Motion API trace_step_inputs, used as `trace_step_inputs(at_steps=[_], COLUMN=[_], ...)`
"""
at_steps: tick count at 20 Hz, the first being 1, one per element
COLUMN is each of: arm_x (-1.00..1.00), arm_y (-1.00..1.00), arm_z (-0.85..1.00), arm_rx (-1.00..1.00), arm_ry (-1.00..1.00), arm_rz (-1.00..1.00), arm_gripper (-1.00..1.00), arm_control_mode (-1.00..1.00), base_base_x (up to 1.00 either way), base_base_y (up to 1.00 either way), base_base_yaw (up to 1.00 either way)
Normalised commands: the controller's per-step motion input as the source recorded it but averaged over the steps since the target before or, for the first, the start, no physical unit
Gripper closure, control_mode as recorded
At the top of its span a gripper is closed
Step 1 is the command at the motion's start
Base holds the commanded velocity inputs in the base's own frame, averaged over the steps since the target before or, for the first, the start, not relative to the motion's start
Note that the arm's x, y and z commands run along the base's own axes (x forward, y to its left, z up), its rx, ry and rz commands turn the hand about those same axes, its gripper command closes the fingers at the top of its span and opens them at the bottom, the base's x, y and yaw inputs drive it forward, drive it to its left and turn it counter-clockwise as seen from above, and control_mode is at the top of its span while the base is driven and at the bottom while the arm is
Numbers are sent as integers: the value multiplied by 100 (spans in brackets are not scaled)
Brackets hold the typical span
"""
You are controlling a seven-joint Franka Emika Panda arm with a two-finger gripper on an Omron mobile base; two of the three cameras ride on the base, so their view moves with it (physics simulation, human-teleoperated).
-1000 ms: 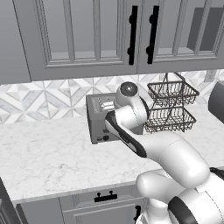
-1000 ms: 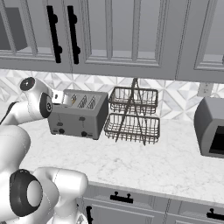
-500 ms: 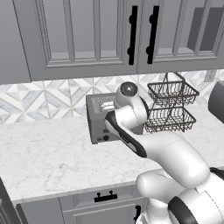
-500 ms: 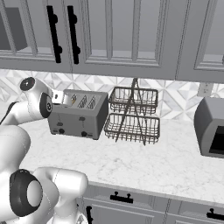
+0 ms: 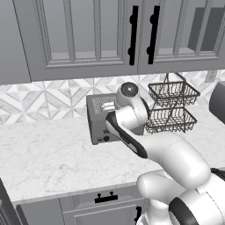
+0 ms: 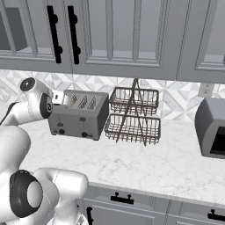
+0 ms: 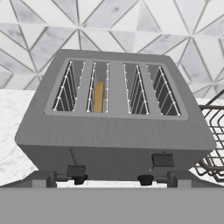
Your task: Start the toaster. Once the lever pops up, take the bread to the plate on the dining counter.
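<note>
The toaster (image 7: 116, 118) stands on the counter (image 5: 52, 158); the bread (image 7: 99, 97) sits in its second slot. The tool is released, nothing grasped. The left lever (image 7: 75, 170) appears lowered; lever release is awaited before extraction.

- Toaster (image 6: 79, 115) on the desk (image 6: 145, 158), back against the tiled wall (image 7: 131, 22).
- Bread (image 7: 99, 97) in the second slot from the left, hand view.
- Two-tier wire basket (image 6: 133, 115) just right of the toaster, on the desk.
- Boxy appliance (image 6: 213, 127) further right, well apart from the toaster.
- Wall cabinets (image 6: 114, 30) above; drawers (image 6: 123, 202) below the desk edge.
</note>
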Motion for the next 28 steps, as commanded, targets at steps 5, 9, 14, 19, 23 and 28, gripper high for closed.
trace_step_inputs(at_steps=[5, 9, 14, 19, 23, 28], arm_x=[0, 0, 0, 0, 0, 0], arm_y=[0, 0, 0, 0, 0, 0], arm_z=[0, 0, 0, 0, 0, 0], arm_rx=[0, 0, 0, 0, 0, 0], arm_ry=[0, 0, 0, 0, 0, 0], arm_rz=[0, 0, 0, 0, 0, 0], arm_gripper=[-100, -100, -100, -100, -100, -100], arm_control_mode=[-100, -100, -100, -100, -100, -100], base_base_x=[0, 0, 0, 0, 0, 0], base_base_y=[0, 0, 0, 0, 0, 0], base_base_yaw=[0, 0, 0, 0, 0, 0])
